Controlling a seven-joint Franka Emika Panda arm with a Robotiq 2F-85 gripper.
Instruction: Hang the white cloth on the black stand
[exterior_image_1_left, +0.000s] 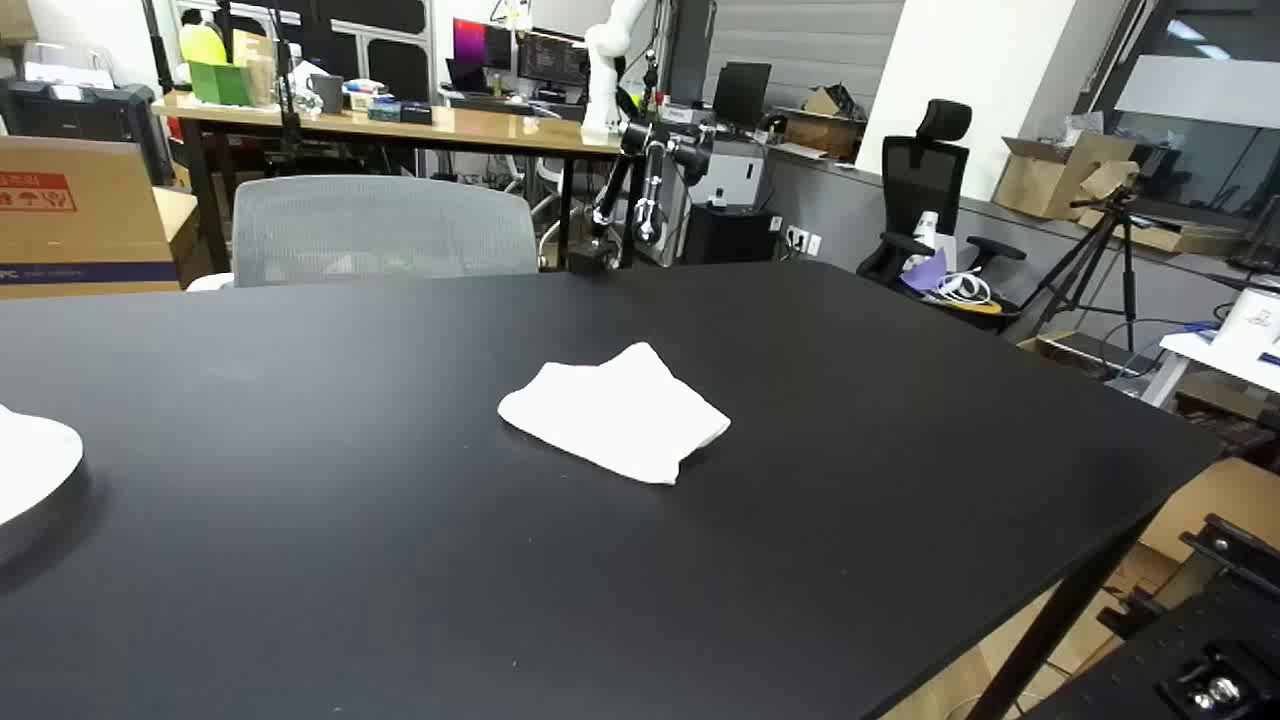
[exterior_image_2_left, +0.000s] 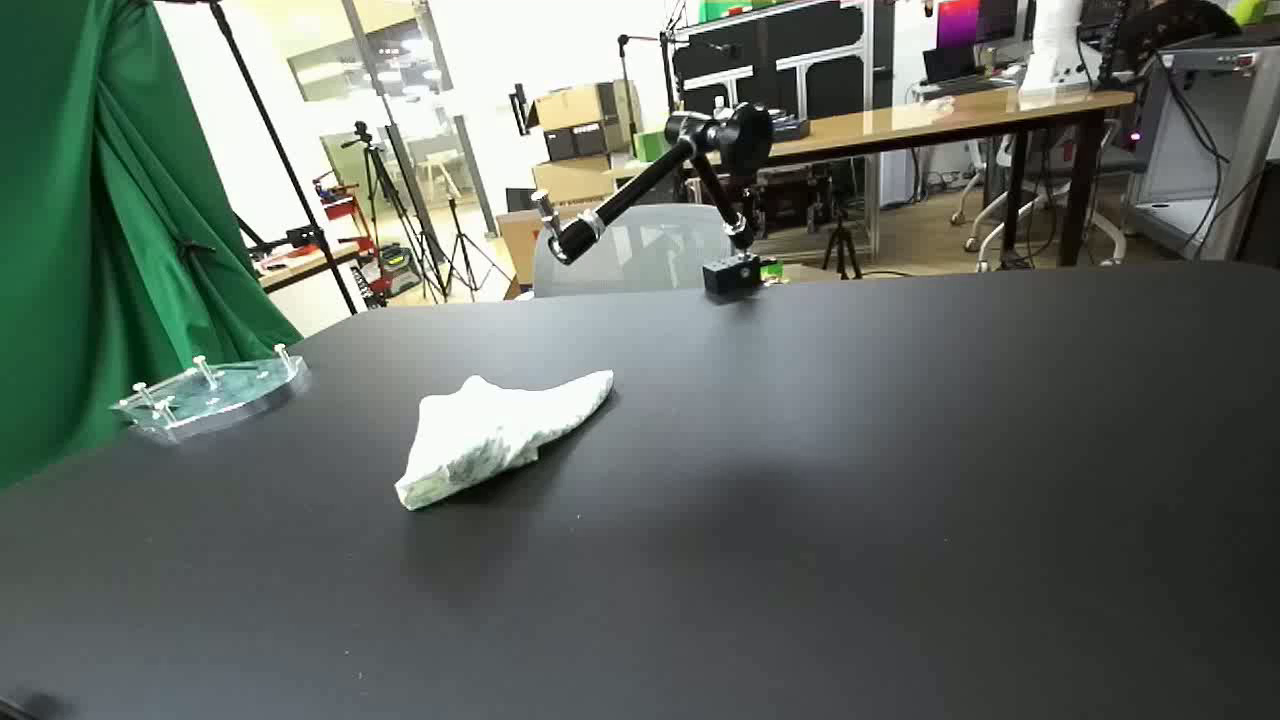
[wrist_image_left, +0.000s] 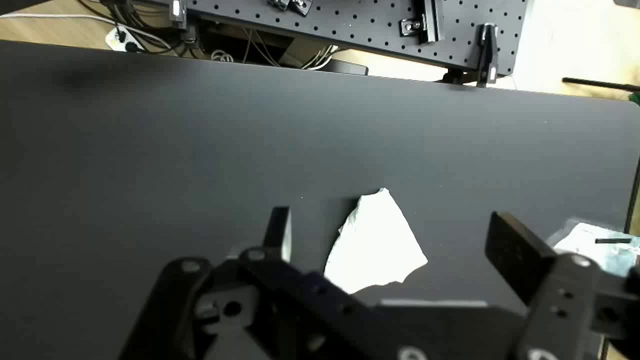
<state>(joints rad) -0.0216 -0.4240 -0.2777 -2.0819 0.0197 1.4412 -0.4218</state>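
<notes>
White cloth (exterior_image_1_left: 620, 415) lies rumpled on dark tabletop (exterior_image_1_left: 400, 580), well apart from black stand (exterior_image_2_left: 640, 190) at its edge. Jaws spread wide, wrist view.

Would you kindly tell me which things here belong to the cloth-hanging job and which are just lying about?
Part of the job:
white cloth
black stand

Just lying about, it seems:
clear plate with upright pegs
grey mesh chair
black office chair
cardboard box with red print
</notes>
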